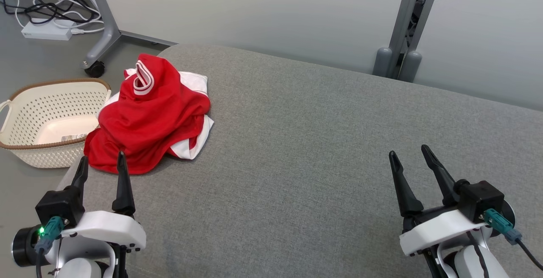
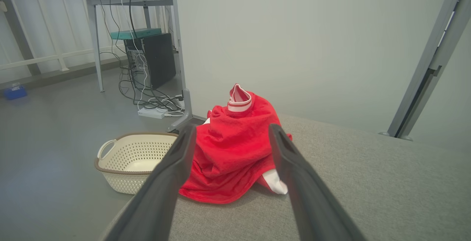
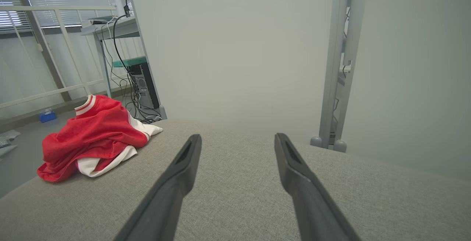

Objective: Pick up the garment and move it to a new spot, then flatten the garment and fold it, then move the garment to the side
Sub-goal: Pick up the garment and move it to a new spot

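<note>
Two claws hover spread and empty over the grey fabric-covered counter, so the first step, picking up the garment, is not yet begun. The crumpled red and white jersey garment lies heaped at the counter's far left corner. Its striped collar stands on top and its near hem sags toward the counter's left edge, just beside the cream perforated plastic basket on the floor.

The left claw is the one placed for the job. Its two dark fingers are parted wide, and in the wrist view they frame the heap, with the tips still high above the counter. The right claw is equally open and well apart from the cloth, over bare fabric.

To do this well, I would drive the left claw forward and down into the thick red bulge at the middle of the heap, not the thin hem. That way the pinch gathers several layers. Lifting straight up until the white underside clears the counter should come before carrying it right, toward the open middle. A shallow grip risks the cloth slipping off toward the basket.
</note>
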{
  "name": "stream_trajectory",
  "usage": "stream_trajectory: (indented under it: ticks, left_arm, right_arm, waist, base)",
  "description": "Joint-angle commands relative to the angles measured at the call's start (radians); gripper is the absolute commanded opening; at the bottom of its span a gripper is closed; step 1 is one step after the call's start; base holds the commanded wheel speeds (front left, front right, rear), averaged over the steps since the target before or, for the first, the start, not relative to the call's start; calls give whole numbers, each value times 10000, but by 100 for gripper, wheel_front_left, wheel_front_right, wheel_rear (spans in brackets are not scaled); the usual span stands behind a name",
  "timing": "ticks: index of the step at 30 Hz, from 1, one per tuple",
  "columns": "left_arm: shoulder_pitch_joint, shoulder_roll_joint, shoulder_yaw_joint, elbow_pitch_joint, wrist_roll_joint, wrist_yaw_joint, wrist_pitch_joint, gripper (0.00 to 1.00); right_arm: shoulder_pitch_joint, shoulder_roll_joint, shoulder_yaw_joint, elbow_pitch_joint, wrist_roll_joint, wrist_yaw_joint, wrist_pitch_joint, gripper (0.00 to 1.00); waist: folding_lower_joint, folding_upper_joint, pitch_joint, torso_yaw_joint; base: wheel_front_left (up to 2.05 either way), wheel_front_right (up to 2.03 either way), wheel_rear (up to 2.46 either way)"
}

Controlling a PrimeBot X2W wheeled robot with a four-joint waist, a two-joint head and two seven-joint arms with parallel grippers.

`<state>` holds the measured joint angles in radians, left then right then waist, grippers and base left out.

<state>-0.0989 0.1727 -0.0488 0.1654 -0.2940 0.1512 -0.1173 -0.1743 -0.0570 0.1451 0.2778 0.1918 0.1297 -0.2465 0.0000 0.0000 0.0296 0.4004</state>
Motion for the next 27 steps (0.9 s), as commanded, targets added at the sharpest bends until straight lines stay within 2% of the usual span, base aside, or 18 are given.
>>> stream_trajectory:
  ticks: [1,15,22,27]
  left_arm:
    - [69,55,9,-41,-47,56,3,100]
    - [-677,100,92,-610,-364,-47,-50,100]
    - [-3150,658,-39,-1376,-218,-272,922,100]
    - [-5208,1099,-119,-429,-444,-581,2196,100]
  right_arm:
    - [-22,-29,22,48,61,19,-35,100]
    - [-87,-18,-37,74,63,19,-117,100]
    - [-298,-100,-15,-170,-23,19,-30,100]
    - [-500,-145,111,-396,-32,19,73,100]
  waist:
    - [0,0,4,-8]
    - [0,0,75,11]
    - [0,0,432,-142]
    - [0,0,935,-556]
  base:
    - [0,0,0]
    - [0,0,0]
    - [0,0,0]
    - [0,0,0]
